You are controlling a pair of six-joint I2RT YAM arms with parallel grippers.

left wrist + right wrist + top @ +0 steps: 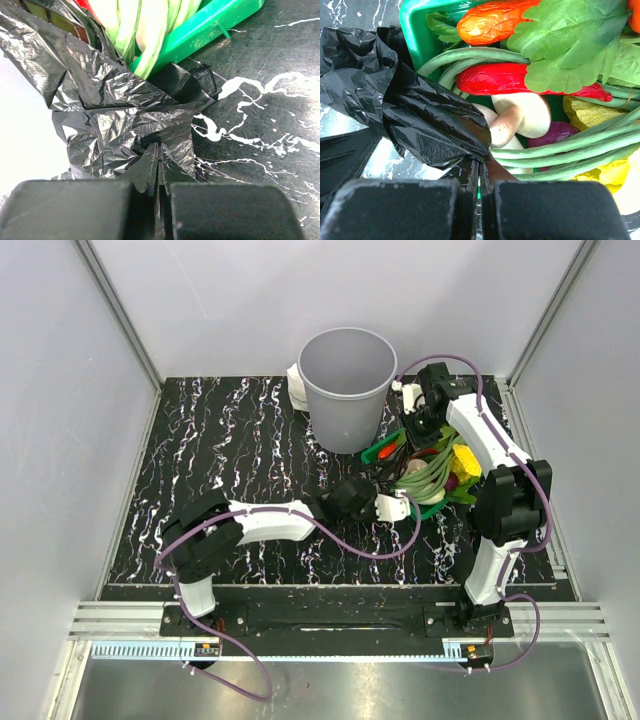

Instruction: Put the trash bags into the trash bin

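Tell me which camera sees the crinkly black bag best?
The left wrist view: the trash bag fills about a third of it, pinched in the left gripper. The right wrist view shows one fold, pinched by the right gripper at the green basket edge. From above, it is hard to pick out on the dark table.

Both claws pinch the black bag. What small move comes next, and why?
Probably open the left claw to take a fresh grip: left claw and right claw are each shut on the trash bag, bunched against the green basket, below the rim of the trash bin.
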